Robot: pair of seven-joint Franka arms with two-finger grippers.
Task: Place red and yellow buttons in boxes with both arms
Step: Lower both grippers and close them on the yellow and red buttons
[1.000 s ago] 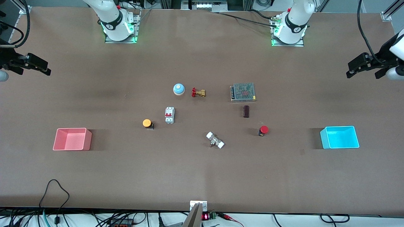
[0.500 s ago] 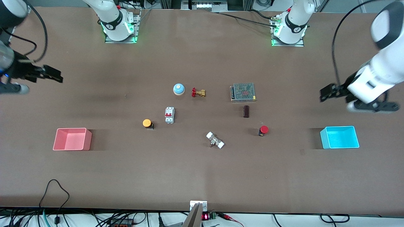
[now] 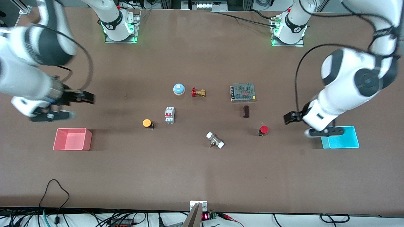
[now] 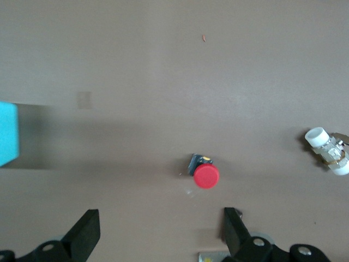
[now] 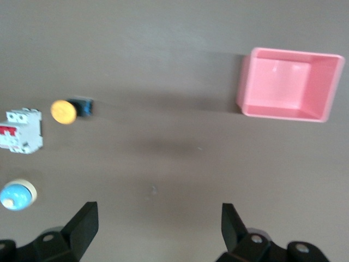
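red button (image 3: 263,129) upright, cap up | yellow button (image 3: 147,123) upright

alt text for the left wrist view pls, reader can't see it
The left gripper, fingers wide open and empty, hangs over bare brown table just short of the red button, which stands upright on its black base. A corner of the cyan box shows at one edge and a white-capped metal fitting at the other.

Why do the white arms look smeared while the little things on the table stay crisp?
Front view: the arms are blurred, probably from moving; the red button is sharp. Right wrist view: the yellow button and pink box look soft.
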